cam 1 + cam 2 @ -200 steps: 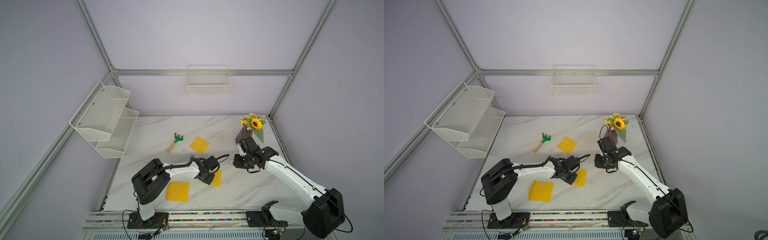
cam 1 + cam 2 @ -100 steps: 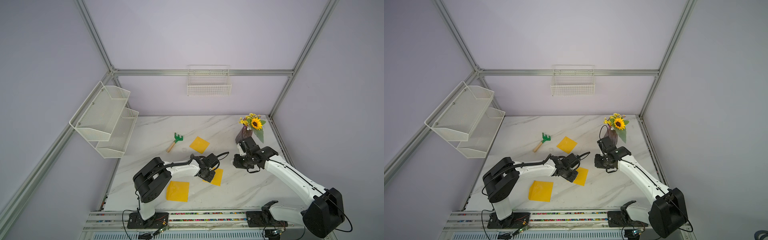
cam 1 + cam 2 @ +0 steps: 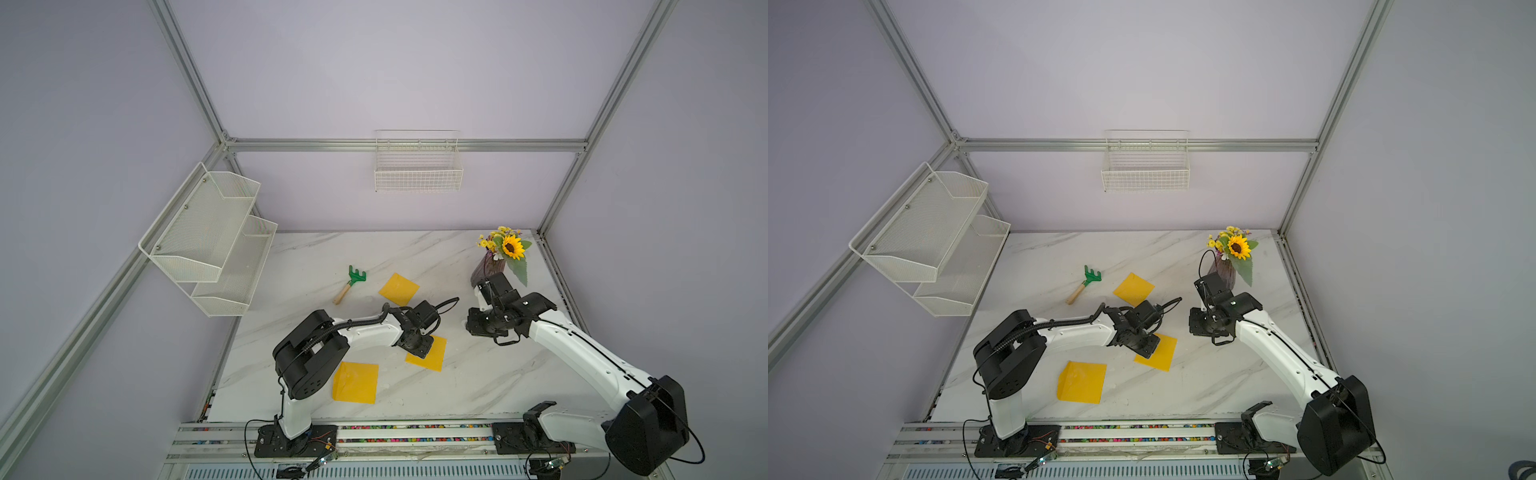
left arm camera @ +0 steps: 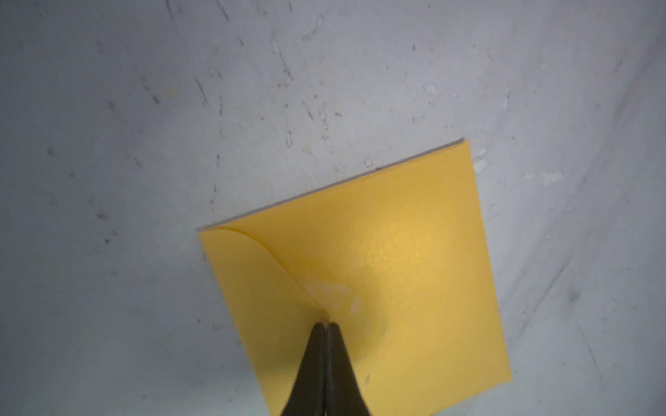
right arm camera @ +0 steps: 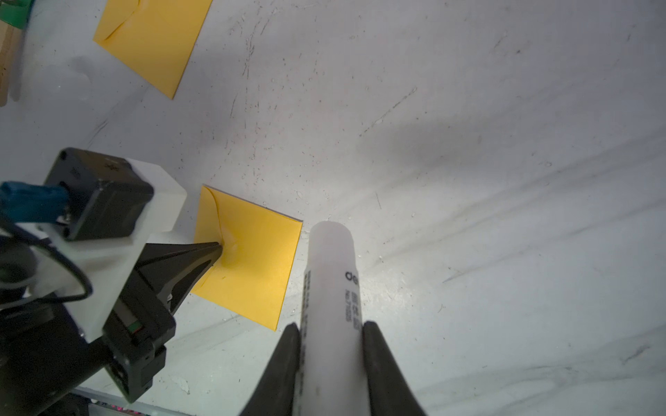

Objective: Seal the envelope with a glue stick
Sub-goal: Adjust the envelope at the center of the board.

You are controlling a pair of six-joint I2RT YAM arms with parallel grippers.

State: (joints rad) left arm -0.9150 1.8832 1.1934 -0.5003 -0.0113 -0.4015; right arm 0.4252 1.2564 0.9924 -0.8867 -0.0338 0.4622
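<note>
Glue stick (image 5: 333, 288): clamped between the fingers of the right gripper (image 5: 331, 329), long axis in line with them, white free end aimed down at the table (image 5: 468, 180), just beside the envelope (image 5: 252, 263).
Left gripper (image 4: 326, 327): clenched, tips pressed on the envelope.
Surface: scuffed white marble.
Room: lilac walls (image 3: 415, 62), metal frame (image 3: 407, 144).

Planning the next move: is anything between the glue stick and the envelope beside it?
Only bare table lies between the glue stick and the envelope; the shut left gripper rests on its flap.
</note>
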